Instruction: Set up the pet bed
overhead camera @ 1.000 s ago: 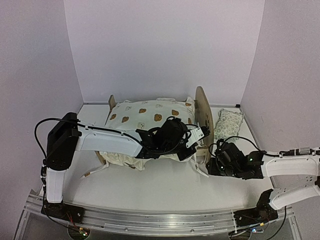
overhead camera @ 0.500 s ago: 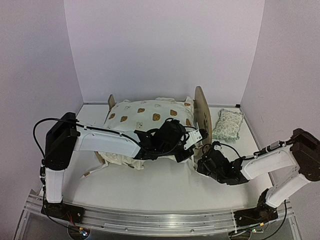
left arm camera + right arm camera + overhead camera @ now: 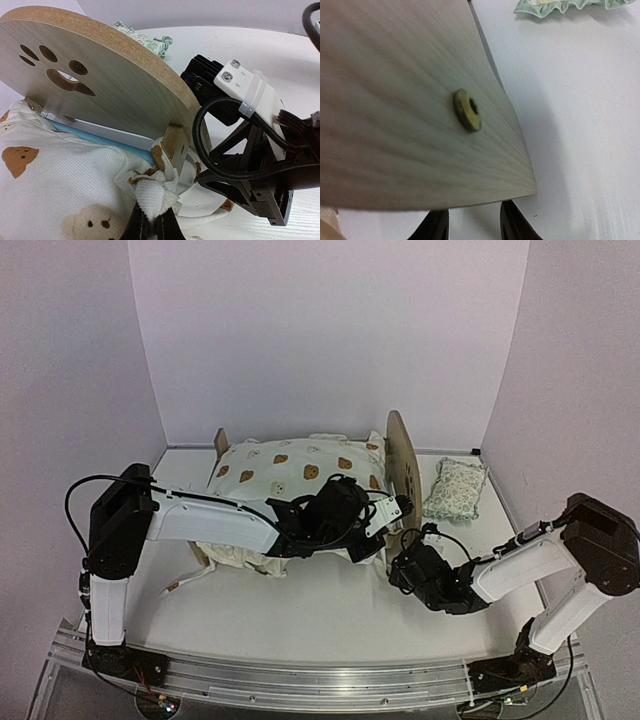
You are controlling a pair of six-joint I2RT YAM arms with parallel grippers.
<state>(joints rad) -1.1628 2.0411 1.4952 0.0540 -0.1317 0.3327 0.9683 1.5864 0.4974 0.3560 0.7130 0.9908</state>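
White table [image 3: 330, 615], lavender walls all round. My left arm reaches rightward, low across the pet bed [image 3: 402, 462]. My left gripper [image 3: 154, 223] is pinched tight on a bunched corner of the bear-print quilt [image 3: 60, 175] beside the headboard [image 3: 110, 80]. My right arm folds low, and the right gripper [image 3: 472, 223] is partly spread at the headboard's lower edge, clasping nothing. Toward the table's back, the bed runs left to right, headboard rightward: pale plywood, paw cutout [image 3: 57, 70], blue mattress [image 3: 85, 136] edge.
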